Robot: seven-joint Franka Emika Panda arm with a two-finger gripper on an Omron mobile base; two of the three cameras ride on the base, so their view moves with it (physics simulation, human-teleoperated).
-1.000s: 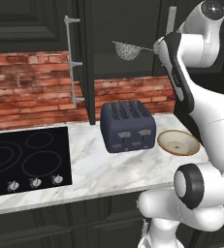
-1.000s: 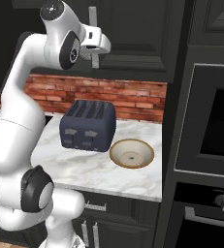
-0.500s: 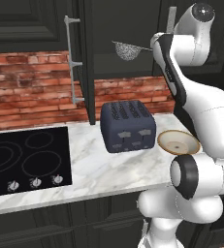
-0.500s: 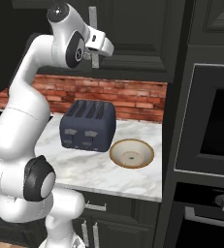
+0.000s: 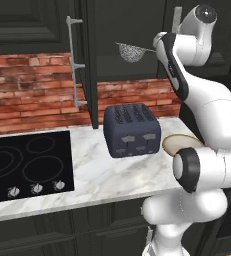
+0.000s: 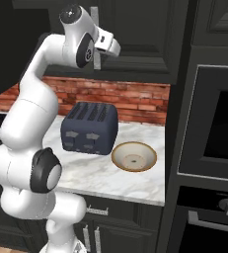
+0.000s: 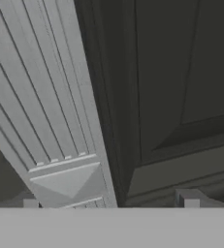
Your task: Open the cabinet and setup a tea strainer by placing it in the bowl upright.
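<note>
The black cabinet (image 5: pixel 90 35) has its left door swung out, silver bar handle (image 5: pixel 75 65) facing left. Inside, the silver mesh tea strainer (image 5: pixel 132 52) rests on a shelf. The right door (image 6: pixel 145 34) looks closed. My gripper (image 7: pixel 109 201) is open right at that door's ribbed silver handle (image 7: pixel 60 121), which sits between the fingertips (image 7: pixel 31 202), closer to the left one. From the right base view the hand (image 6: pixel 110 47) is beside the handle (image 6: pixel 96 62). The tan bowl (image 6: pixel 133 156) lies on the counter right of the toaster.
A dark blue toaster (image 5: pixel 132 131) stands on the marble counter (image 5: pixel 92 175) under the cabinet. A black cooktop (image 5: pixel 27 162) is at the left. A wall oven column (image 6: pixel 214 128) borders the counter on the right. Red brick backs the counter.
The upper arm has leaned slightly toward the cabinet and the hand has edged closer to the right door's handle. The jaws have stayed open.
</note>
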